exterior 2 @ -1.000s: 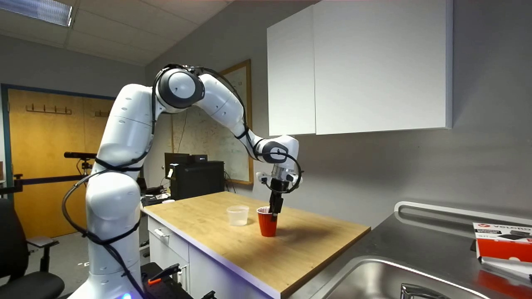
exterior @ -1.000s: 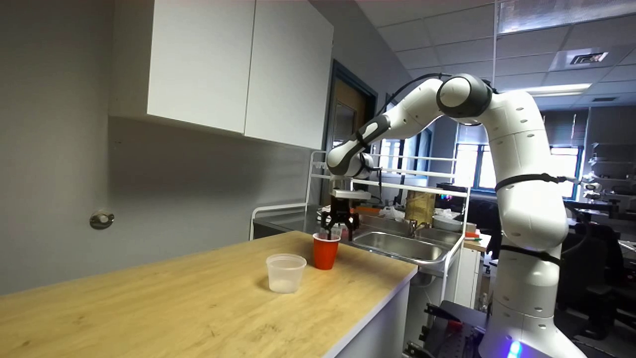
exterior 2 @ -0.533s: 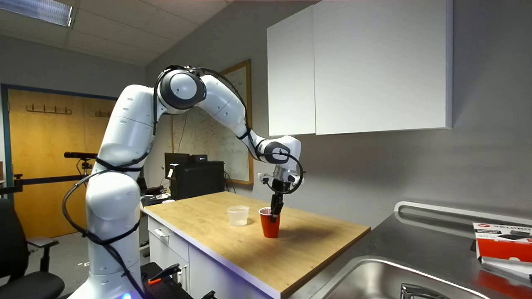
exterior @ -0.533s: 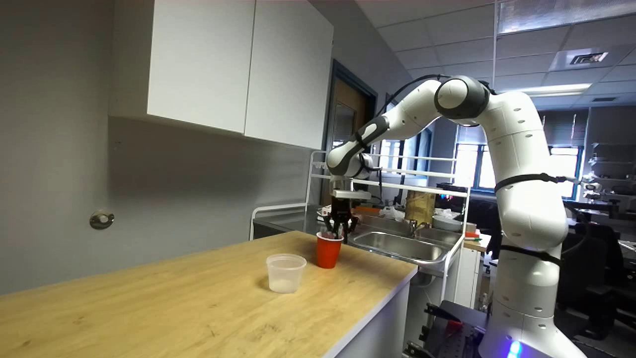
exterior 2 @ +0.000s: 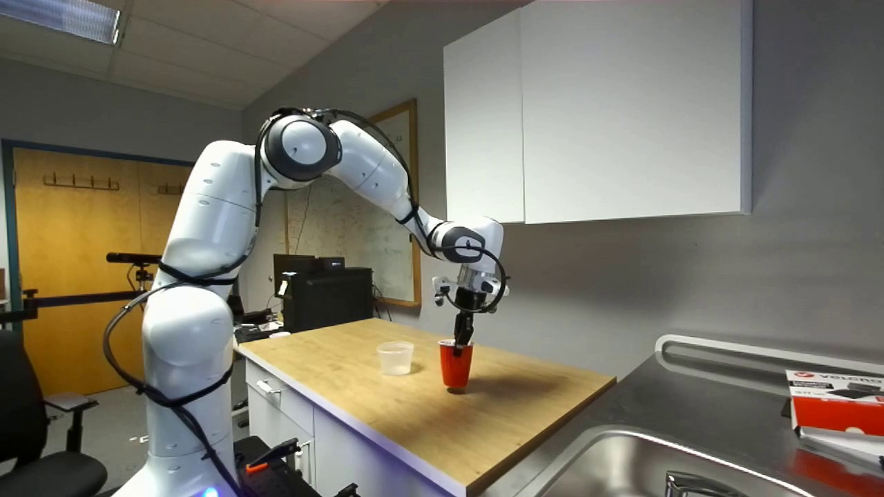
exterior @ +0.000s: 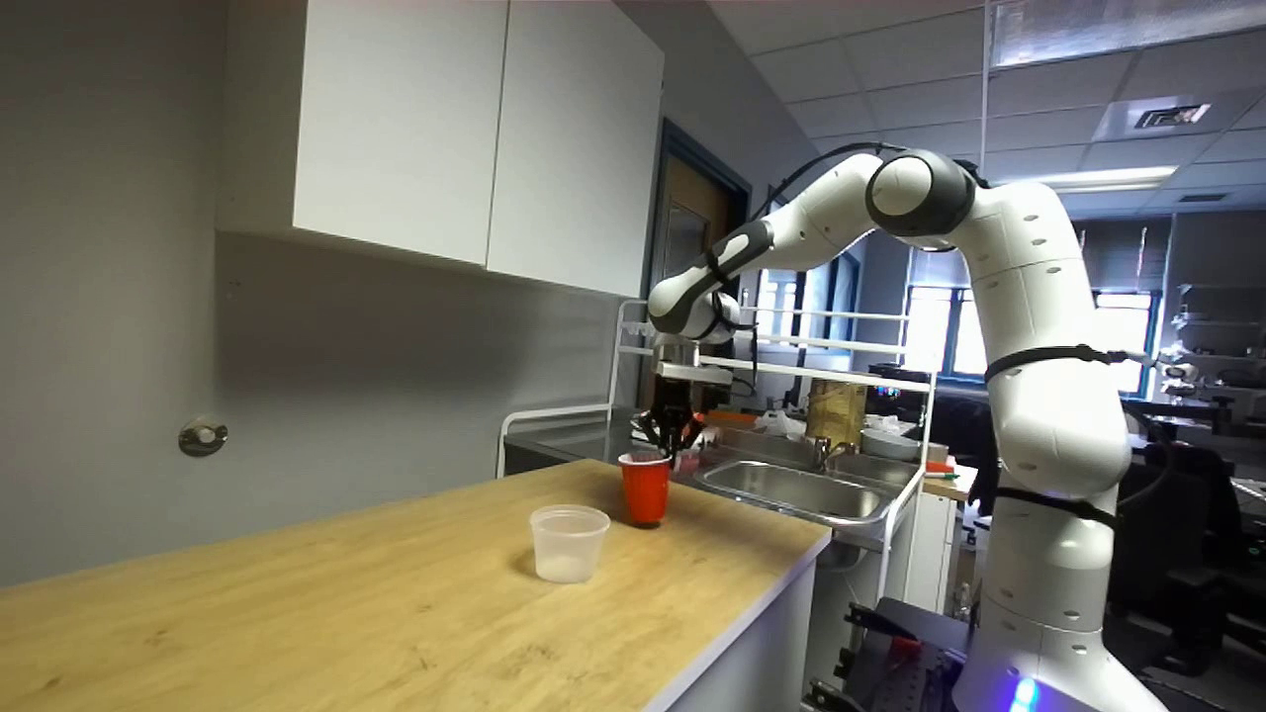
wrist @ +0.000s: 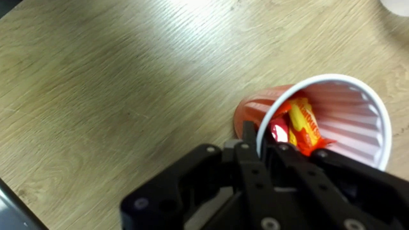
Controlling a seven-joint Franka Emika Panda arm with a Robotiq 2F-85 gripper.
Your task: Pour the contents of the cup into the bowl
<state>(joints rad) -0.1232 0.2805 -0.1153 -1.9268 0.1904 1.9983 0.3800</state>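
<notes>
Translucent plastic bowl (exterior 2: 396, 360) leftmost in an exterior view, upright on the wooden tabletop (exterior 2: 525, 414), set in from the front edge. A gap, then the red-orange cup (exterior 2: 456, 371), near upright, base apparently just off the surface. Claw (exterior 2: 460, 348) nearly closed, pinching the cup's wall at the rim, one finger inside, one outside (wrapped candies (wrist: 305, 123) within, one of them yellow). Wall cabinet (exterior 2: 594, 117) higher, behind. Tabletop runs on rightward to its end edge; steel sink (exterior 2: 615, 462) beyond.

Candies (wrist: 303, 124) in cup (exterior: 645, 492) near bowl (exterior: 569, 546)
</notes>
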